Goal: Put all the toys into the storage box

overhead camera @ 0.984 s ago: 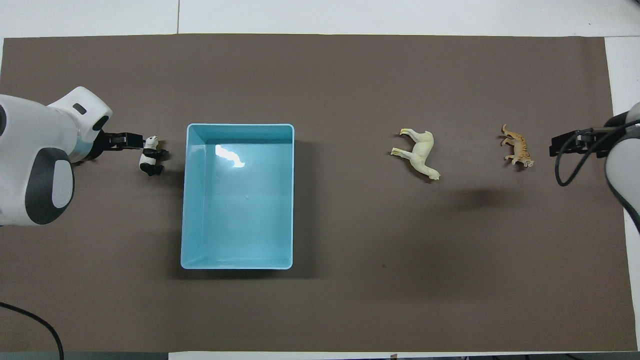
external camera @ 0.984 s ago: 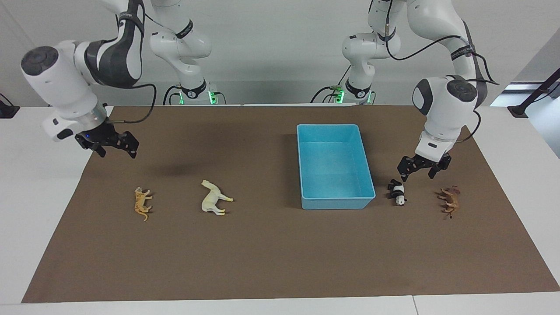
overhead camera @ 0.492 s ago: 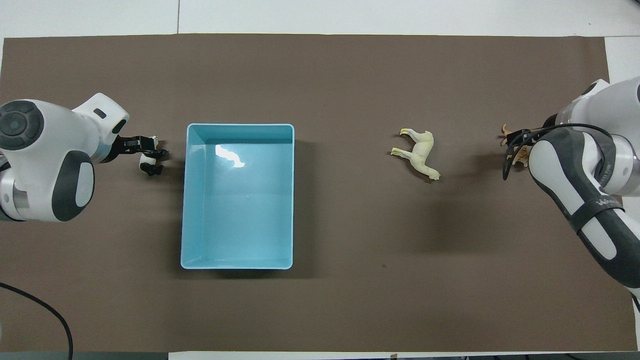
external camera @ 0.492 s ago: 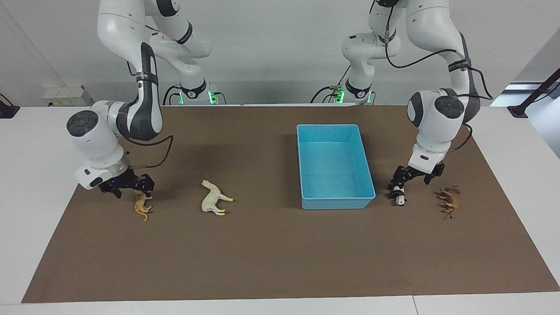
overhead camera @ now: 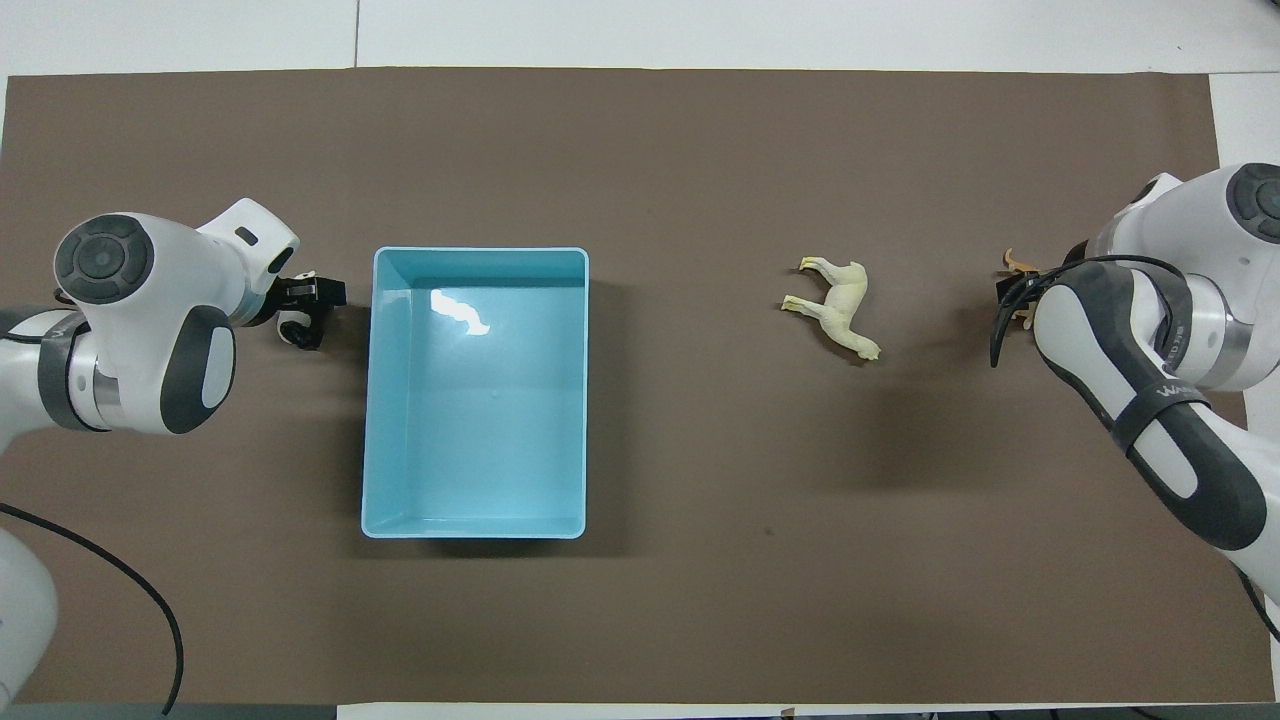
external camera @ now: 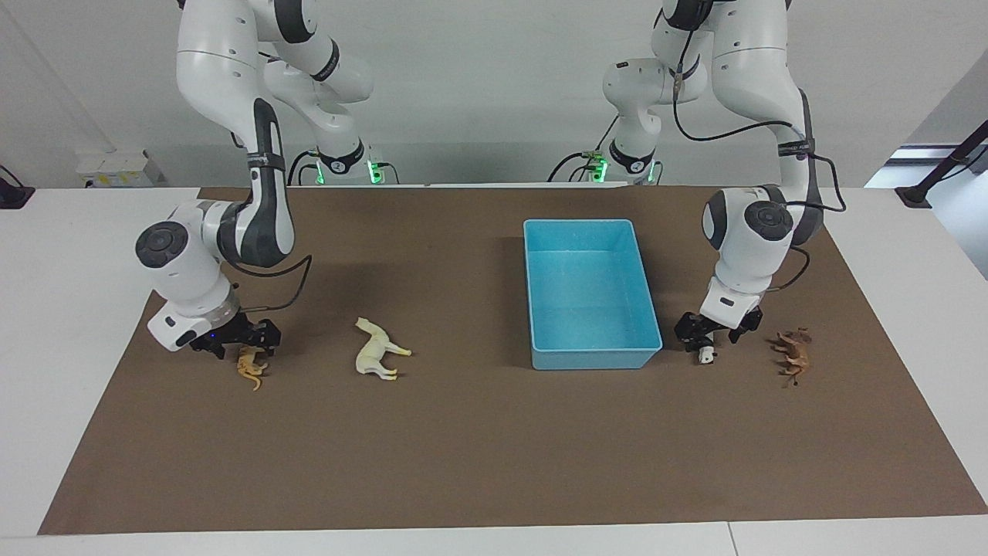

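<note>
Inside the storage box (external camera: 590, 232) lies nothing; the 2 open grippers straddle the panda (external camera: 704, 354) and tiger (external camera: 251, 367).

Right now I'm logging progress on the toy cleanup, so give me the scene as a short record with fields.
storage box: holds no toys
tiger: on the mat, right end effector down over it, open
panda: beside the box, left end effector down over it, open
horse: lying on the mat, untouched
lion: on the mat, untouched
toys stored: none
</note>
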